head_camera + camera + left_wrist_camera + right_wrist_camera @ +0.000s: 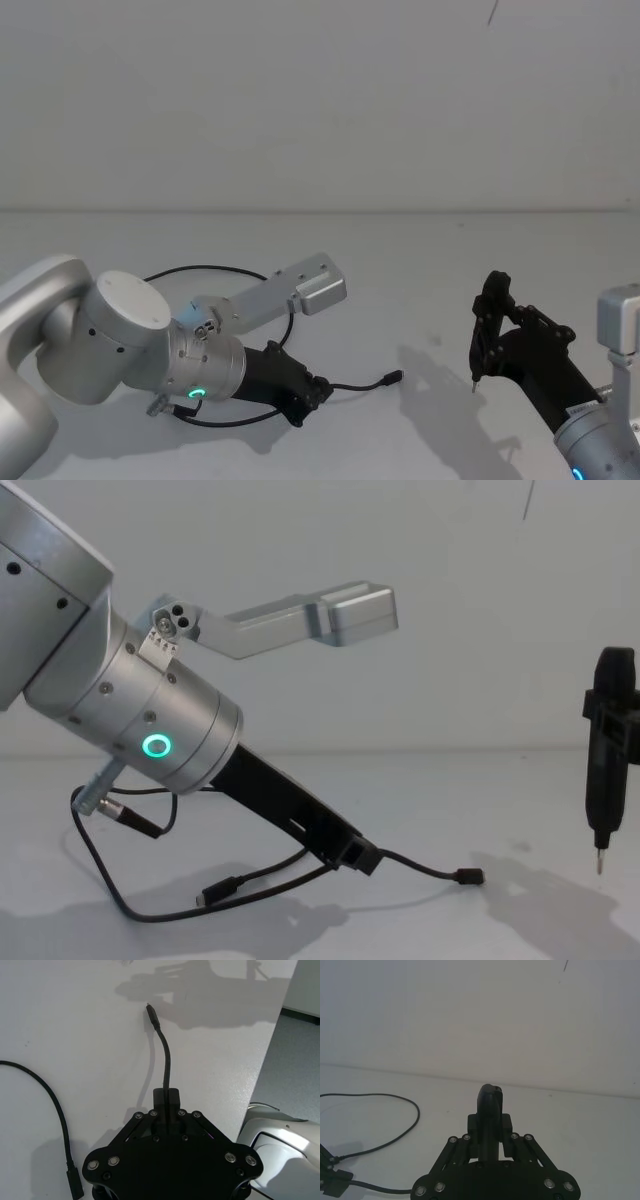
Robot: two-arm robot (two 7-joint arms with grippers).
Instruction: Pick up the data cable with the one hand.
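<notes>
The data cable (360, 384) is a thin black cord lying on the white table, looping back behind my left arm. In the left wrist view the cable (167, 1060) runs straight out from between the fingers to a small plug. My left gripper (318, 390), the black angular one on the silver cylinder with the green ring, sits low over the table, shut on the cable. The chest view shows the left gripper (360, 860) with the cable (415, 863) trailing right to a plug on the table. My right gripper (488, 320) stands upright and apart at the right, shut.
A short black wire with a silver barrel connector (110, 805) hangs from my left wrist. The table's edge (270, 1060) lies close beside the left gripper in the left wrist view. The cable's far loop (370, 1094) curves across the table's left part.
</notes>
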